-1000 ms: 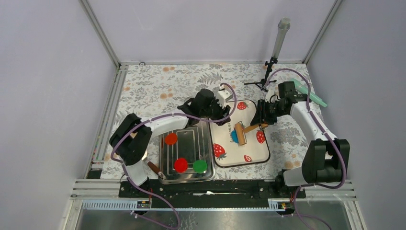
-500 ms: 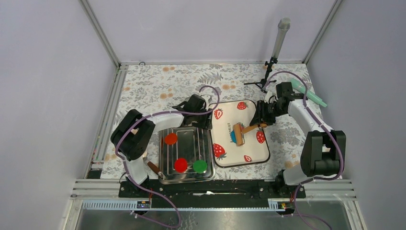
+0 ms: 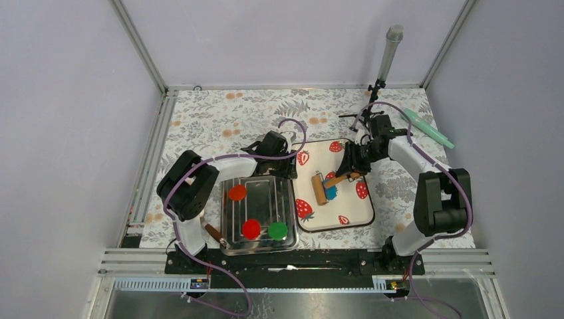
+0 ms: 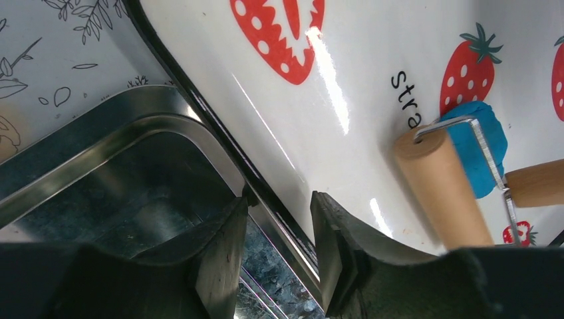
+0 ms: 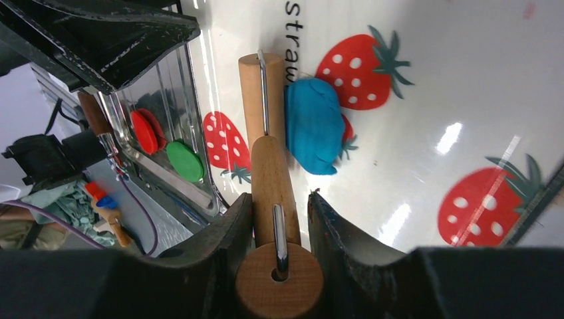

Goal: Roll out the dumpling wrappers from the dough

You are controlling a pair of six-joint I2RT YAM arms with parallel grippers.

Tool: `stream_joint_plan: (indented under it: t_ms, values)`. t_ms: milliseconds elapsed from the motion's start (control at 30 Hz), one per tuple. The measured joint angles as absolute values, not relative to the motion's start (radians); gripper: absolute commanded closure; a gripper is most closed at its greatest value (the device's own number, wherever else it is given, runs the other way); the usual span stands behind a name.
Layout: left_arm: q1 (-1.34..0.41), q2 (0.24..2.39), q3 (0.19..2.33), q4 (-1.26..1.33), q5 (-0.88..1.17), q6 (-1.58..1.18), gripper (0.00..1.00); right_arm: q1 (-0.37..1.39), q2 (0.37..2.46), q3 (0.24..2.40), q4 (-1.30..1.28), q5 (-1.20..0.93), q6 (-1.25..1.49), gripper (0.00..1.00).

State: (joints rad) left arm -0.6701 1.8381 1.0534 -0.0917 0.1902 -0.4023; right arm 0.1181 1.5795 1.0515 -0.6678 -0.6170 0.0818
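The dough (image 5: 312,126) is looking soft; the right gripper (image 5: 279,207) is clamping the roller (image 5: 253,100) by its handle. The left gripper (image 4: 278,216) is hanging part-open, empty.

A white rectangular strawberry-printed plastic mat (image 3: 347,203) lies on the floral-clothed desk (image 3: 219,126). At the mat's middle sits a blue soft clay dough blob (image 3: 330,193), touching the right side of a wooden wire-framed roller (image 3: 319,189). Against the mat's left edge stands a rectangular steel tray (image 3: 263,199), with three round flat clay discs (image 3: 251,228) in it.
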Motion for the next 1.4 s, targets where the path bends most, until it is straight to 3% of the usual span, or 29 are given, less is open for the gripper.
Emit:
stream_joint_plan:
  t_ms: [400,700,1000,1400]
  values:
    - [-0.666,1.834,1.052,-0.089,0.190,-0.395,0.52,0.163,1.638,1.183,-0.741,-0.711,0.009,1.00]
    - [-0.625,1.769,1.021,-0.099,0.245,-0.365,0.43,0.107,1.498,1.276,-0.832,-0.688,-0.063,1.00]
    - [-0.734,1.605,0.872,0.214,0.382,-0.107,0.41,0.106,1.533,1.189,-0.844,-0.635,-0.047,1.00]
    - [-0.920,1.826,0.976,0.534,0.426,0.131,0.44,0.105,1.600,1.190,-0.834,-0.610,-0.027,1.00]
